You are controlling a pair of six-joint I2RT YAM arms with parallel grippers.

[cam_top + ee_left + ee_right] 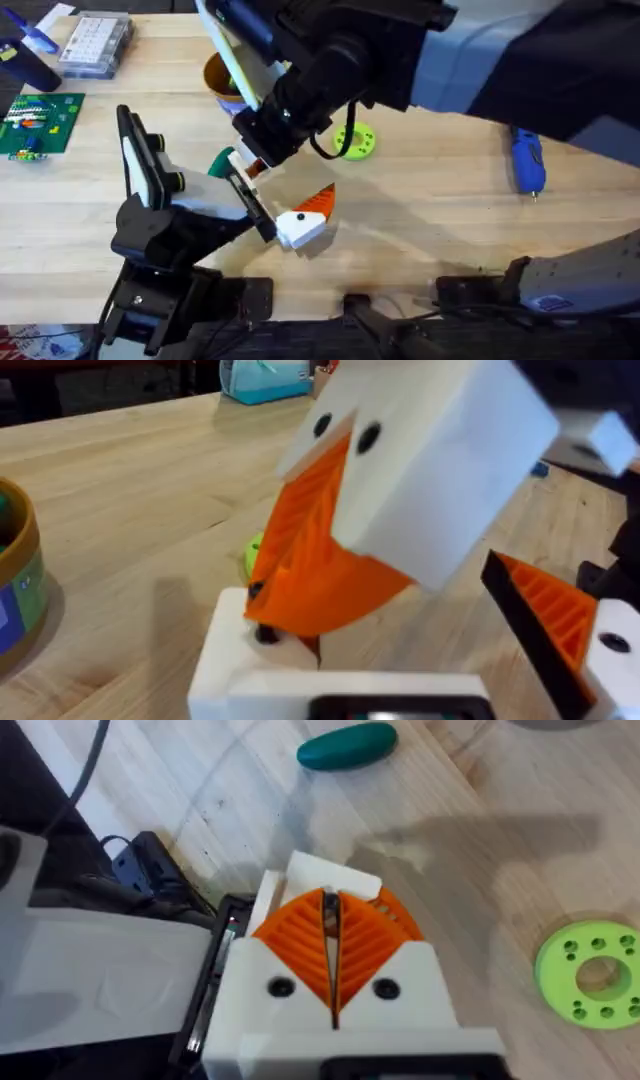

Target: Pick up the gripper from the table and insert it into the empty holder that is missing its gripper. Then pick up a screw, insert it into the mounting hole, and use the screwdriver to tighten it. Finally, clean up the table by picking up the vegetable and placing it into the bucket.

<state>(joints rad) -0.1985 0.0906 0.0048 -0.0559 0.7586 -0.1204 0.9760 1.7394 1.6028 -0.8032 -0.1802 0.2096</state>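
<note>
Right tool (333, 955) clenched on small white plastic gripper block (248, 172) beside black jointed holder (150, 215), above light wooden tabletop (430, 215). Left tool (330, 660): grip unclear. Blue pen-shaped screwdriver (527, 162) lies far right; yellow-orange bucket (218, 80) behind.

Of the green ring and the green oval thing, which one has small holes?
The lime-green ring, dotted with small holes; the dark green oval vegetable is smooth.

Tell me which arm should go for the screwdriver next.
Right, probably. The screwdriver lies on the right side of the table, just ahead of the right arm's base; a reach from the left would have to cross the whole table.
</note>
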